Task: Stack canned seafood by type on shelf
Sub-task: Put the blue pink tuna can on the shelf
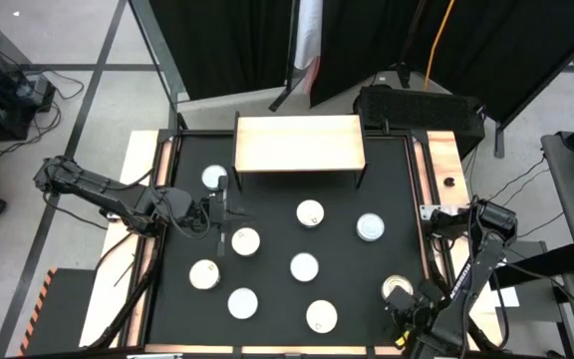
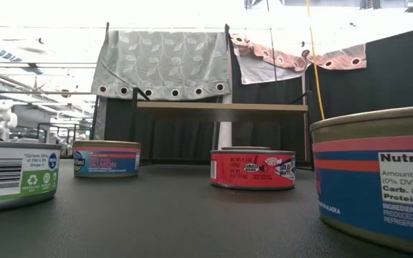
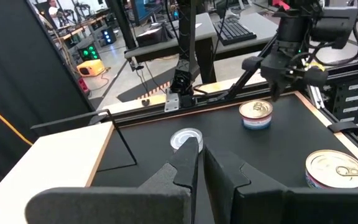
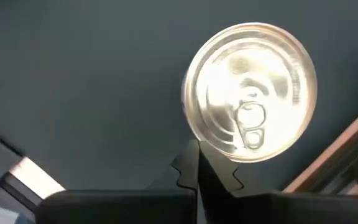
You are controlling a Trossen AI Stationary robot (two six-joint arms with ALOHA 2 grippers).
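Nearest the low camera, a large blue-and-red tin (image 2: pixel 378 179) fills the right edge and a green-white tin (image 2: pixel 16 172) the left; farther across the dark counter (image 2: pixel 163 215) stand a blue-labelled salmon tin (image 2: pixel 106 158) and a red tin (image 2: pixel 253 169), with the shelf (image 2: pixel 221 107) beyond them, its light wood top bare.

From overhead, nine tins lie scattered on the black counter (image 1: pixel 387 170), all apart from one another: three along the near side (image 1: pixel 204 274) (image 1: pixel 242 302) (image 1: pixel 321 316), one at the near right corner (image 1: pixel 398 290), three in the middle (image 1: pixel 245 240) (image 1: pixel 304 266) (image 1: pixel 310 212), one toward the right (image 1: pixel 371 227), and one near the shelf's left leg (image 1: pixel 214 178). The shelf (image 1: pixel 299 144) sits at the far edge, centred.

The left end effector (image 1: pixel 219 211) reaches in from the counter's left side, its fingers (image 3: pixel 188 163) pressed nearly together and holding nothing (the wrist view shows only a thin slit between them). It hangs between the tin by the shelf leg and the middle-left tin.

The right end effector (image 4: pixel 199 163) waits low over the near right corner, fingers fully together and empty, with the corner tin's pull-tab lid (image 4: pixel 250 93) just ahead of its tips. The right arm also shows across the counter in the left wrist view, standing over that same tin (image 3: pixel 256 114).
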